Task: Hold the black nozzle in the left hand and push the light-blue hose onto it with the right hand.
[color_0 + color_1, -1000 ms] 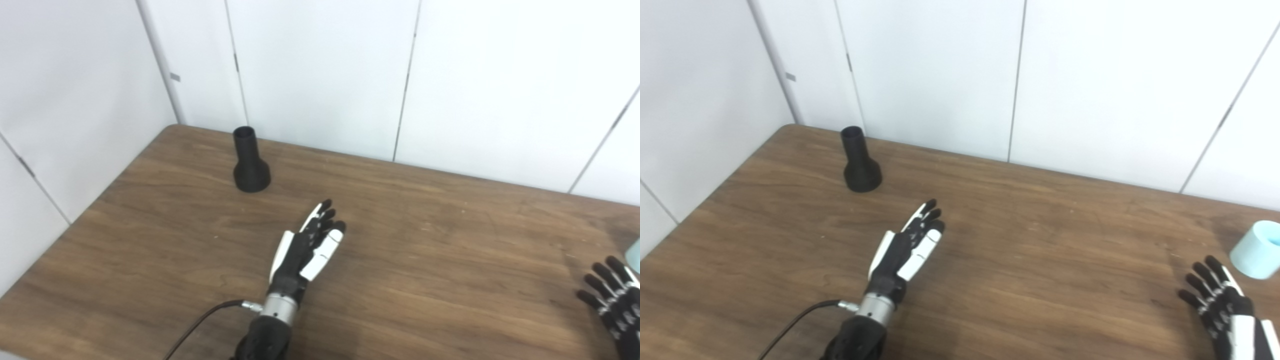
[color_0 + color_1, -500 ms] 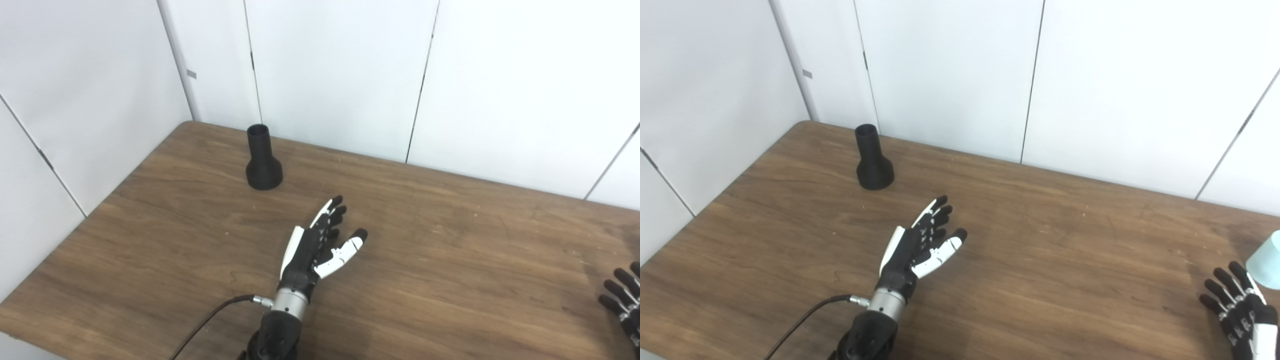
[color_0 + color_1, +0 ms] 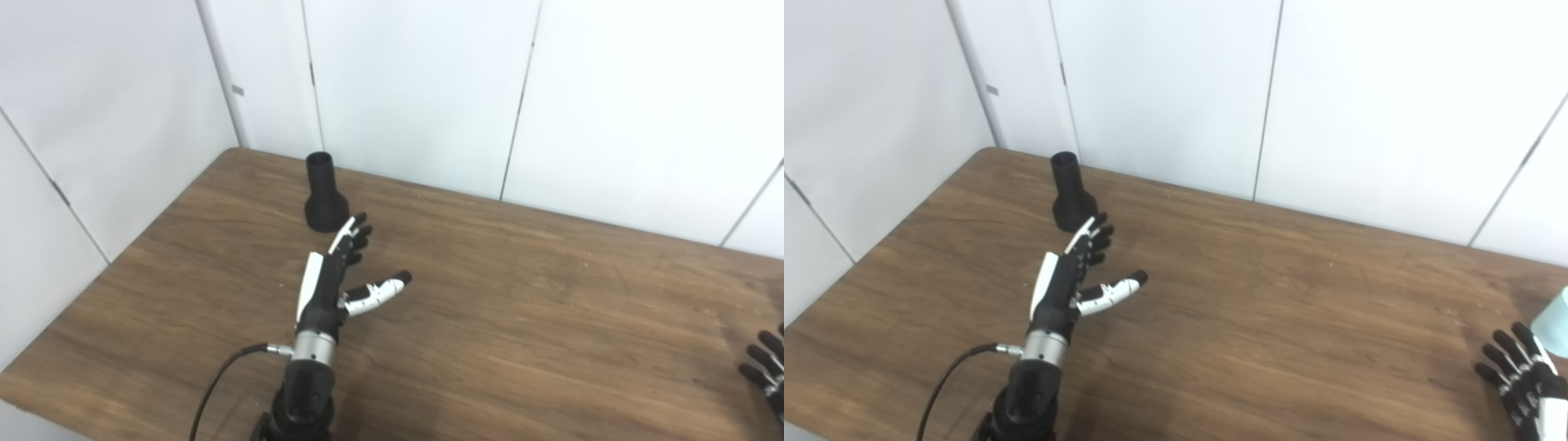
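The black nozzle (image 3: 323, 195) stands upright on its flared base near the table's far left corner. My left hand (image 3: 338, 273) is open, fingers stretched toward the nozzle and thumb spread to the right; its fingertips end just short of the base, not touching it. The light-blue hose (image 3: 1556, 316) shows only as a pale cylinder cut off by the right edge of the right eye view. My right hand (image 3: 1522, 378) rests open at the lower right, fingers spread, just in front of the hose and apart from it.
The brown wooden table (image 3: 520, 318) has white wall panels (image 3: 416, 86) close behind it and on the left. A black cable (image 3: 220, 380) trails from my left wrist toward the table's front edge.
My left hand has moved forward and left toward the nozzle, and its thumb has spread wide. The camera has shifted left, so the hose has slid to the picture's edge.
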